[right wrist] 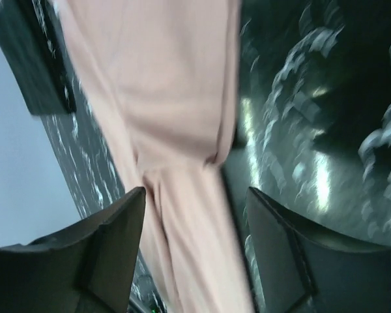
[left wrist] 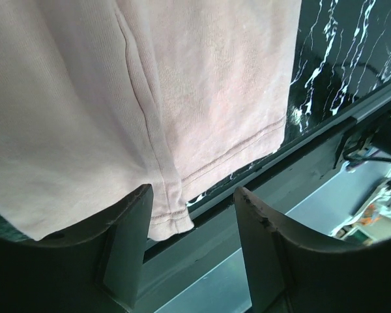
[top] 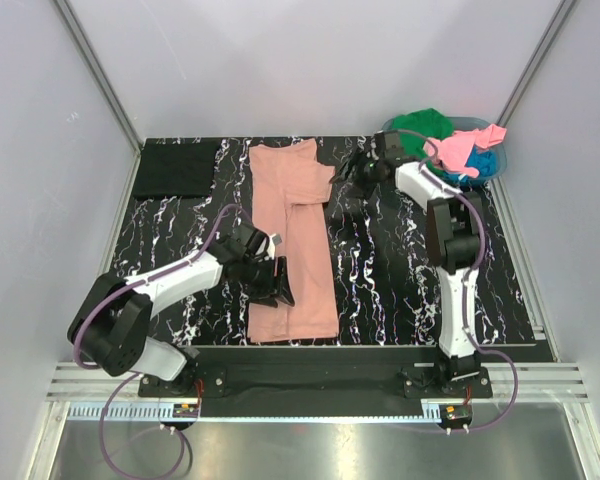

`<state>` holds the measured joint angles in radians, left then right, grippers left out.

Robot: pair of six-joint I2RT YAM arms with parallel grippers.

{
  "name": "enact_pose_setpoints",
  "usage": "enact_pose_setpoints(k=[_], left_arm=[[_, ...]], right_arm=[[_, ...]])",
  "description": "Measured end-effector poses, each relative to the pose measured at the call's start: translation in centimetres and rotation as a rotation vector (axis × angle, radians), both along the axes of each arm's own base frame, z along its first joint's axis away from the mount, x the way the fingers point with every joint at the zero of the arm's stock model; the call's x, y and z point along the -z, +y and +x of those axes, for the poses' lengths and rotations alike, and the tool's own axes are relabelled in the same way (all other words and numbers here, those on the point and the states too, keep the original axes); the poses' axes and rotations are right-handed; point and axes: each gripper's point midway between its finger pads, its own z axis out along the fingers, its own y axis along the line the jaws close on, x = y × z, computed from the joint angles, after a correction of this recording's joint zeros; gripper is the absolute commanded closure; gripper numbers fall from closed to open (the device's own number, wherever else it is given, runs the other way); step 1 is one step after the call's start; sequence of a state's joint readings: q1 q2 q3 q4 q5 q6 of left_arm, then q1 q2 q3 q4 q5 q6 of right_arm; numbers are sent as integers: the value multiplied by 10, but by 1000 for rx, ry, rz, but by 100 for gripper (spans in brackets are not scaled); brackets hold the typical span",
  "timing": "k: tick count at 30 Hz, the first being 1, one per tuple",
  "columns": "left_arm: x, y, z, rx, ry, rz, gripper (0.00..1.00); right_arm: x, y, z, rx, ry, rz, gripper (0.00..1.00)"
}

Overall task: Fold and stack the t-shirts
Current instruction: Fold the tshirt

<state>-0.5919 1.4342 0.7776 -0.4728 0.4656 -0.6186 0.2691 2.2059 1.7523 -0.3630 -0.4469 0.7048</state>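
The salmon-pink t-shirt (top: 292, 240) lies flat in a long strip down the middle of the desk (top: 400, 270). The left claw (top: 268, 278) hangs at the shirt's near left edge, released. Its jaws stand well apart, the hem corner is just beside one finger (left wrist: 127, 241), and nothing is pinched. The right claw (top: 358, 165) is also released, jaws wide, just beside the far right sleeve and holding nothing. A folded black t-shirt (top: 177, 168) sits at the far left corner. The green tee (top: 425, 125), bright pink tee (top: 465, 148) and blue tee (top: 480, 165) fill the basket (top: 501, 160).
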Motion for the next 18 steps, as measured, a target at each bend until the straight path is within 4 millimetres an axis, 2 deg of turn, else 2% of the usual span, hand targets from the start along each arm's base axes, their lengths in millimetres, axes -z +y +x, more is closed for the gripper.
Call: enact_pose_setpoints(k=[3, 8, 12, 18], left_arm=[[-1, 2, 0, 25, -21, 4, 42], [-4, 4, -1, 57, -48, 5, 42], [-11, 6, -1, 67, -78, -2, 42], [-16, 10, -7, 65, -104, -15, 42]], right_arm=[[20, -17, 37, 55, 0, 13, 28], [36, -6, 78, 27, -86, -8, 31], [41, 2, 95, 12, -148, -45, 42], [58, 4, 119, 26, -197, -82, 47]])
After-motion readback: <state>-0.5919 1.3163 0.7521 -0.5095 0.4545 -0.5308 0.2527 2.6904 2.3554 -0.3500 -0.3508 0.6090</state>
